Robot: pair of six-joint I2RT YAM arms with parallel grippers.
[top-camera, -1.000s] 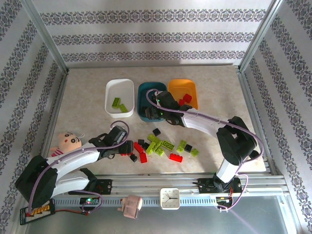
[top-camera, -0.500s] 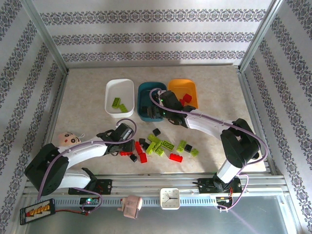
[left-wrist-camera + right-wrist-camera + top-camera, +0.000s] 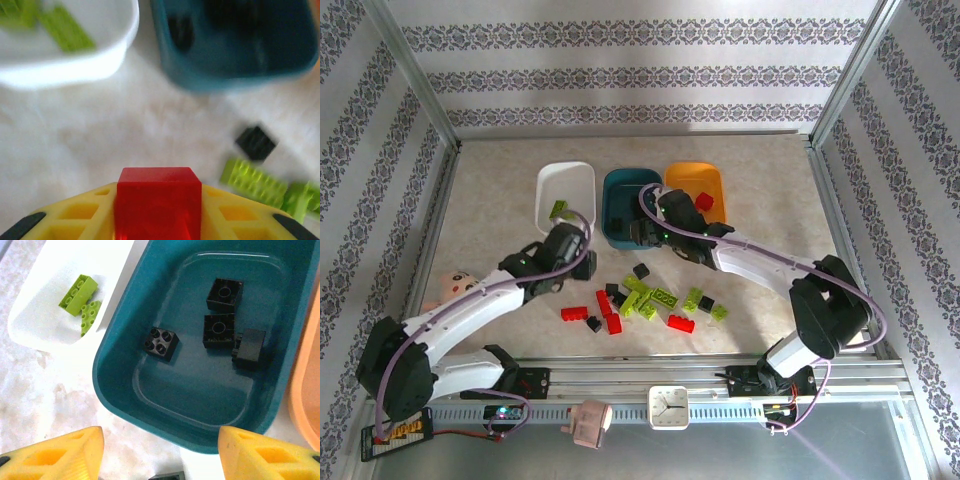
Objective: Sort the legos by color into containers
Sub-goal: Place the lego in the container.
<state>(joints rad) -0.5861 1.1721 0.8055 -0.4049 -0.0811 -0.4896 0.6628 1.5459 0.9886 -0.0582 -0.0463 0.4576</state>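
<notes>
red lego (image 3: 157,195) clamped in left gripper (image 3: 157,222); doll (image 3: 453,286) lies nearby.

A robot test booth (dressed home-like): wallpapered panels (image 3: 640,75) in aluminium framing (image 3: 420,85) around a tabletop (image 3: 490,200).

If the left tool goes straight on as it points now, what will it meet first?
Probably the bare tabletop; the white plastic tub lies left of that line. Depth is unclear. The left tool holds a red plastic brick.
</notes>
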